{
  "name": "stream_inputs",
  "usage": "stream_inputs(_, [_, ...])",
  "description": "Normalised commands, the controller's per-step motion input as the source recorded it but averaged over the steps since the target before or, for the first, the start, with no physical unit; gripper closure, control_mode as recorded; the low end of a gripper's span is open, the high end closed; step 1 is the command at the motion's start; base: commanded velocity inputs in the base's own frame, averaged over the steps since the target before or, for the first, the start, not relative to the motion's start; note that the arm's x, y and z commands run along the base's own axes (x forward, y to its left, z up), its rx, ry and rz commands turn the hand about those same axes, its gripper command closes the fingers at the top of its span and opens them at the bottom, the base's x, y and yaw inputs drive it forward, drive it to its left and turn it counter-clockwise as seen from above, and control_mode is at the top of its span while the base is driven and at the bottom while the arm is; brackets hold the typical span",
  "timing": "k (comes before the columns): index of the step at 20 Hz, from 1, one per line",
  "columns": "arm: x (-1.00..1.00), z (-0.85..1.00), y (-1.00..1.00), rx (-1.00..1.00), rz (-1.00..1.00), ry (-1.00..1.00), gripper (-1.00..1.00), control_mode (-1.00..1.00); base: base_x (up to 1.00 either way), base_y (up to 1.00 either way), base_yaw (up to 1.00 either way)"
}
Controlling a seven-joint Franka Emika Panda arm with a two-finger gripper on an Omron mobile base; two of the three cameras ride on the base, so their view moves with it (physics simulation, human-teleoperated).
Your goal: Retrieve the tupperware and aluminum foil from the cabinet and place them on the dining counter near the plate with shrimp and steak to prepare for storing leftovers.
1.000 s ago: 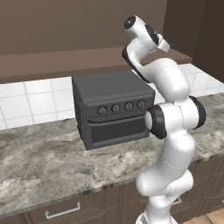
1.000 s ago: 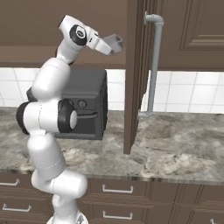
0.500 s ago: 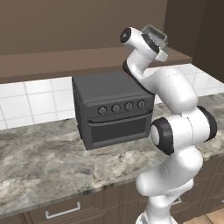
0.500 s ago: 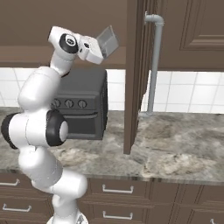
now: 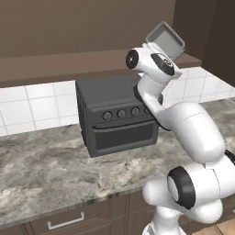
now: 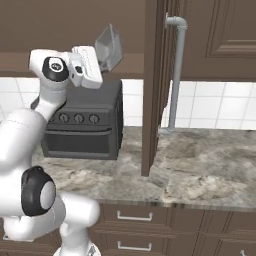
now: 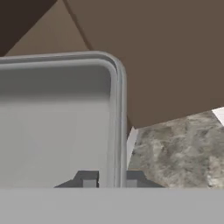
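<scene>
while raised, gripper (image 7: 111,178) pinches tupperware (image 7: 57,118) wall, tub tilted.

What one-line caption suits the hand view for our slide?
Gripper pinching the rim of the grey tupperware, lifted before the cabinet.

Gripper (image 7: 110,179) fingertips apparently pinch the tupperware (image 7: 52,122) rim.

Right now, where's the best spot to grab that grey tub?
By its thin side wall, as the claw does now: one finger inside, one outside, coming over the flared rim. The tupperware is open-topped, and its wall is slim enough to pinch.
</scene>
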Motion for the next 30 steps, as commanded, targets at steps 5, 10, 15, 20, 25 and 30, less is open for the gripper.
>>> stream_inputs(5, [-1.00,0.02,0.44,-0.13,0.01,0.01,1.00,-1.00,0.00,0.00,0.00])
stream_inputs(10, [-1.00,0.18,0.09,-0.06,0.09,0.02,1.00,-1.00,0.00,0.00,0.00])
stream_inputs(15, [-1.00,0.09,0.01,-0.04,0.14,0.16,1.00,-1.00,0.00,0.00,0.00])
stream_inputs(20, [0.00,0.00,0.00,0.00,0.00,0.00,1.00,1.00,-1.00,0.03,0.04])
stream_inputs(25, [0.00,0.00,0.00,0.00,0.00,0.00,1.00,1.00,-1.00,-0.40,-0.26])
stream_inputs(30, [0.00,0.00,0.00,0.00,0.00,0.00,1.00,1.00,-0.64,-0.10,-0.74])
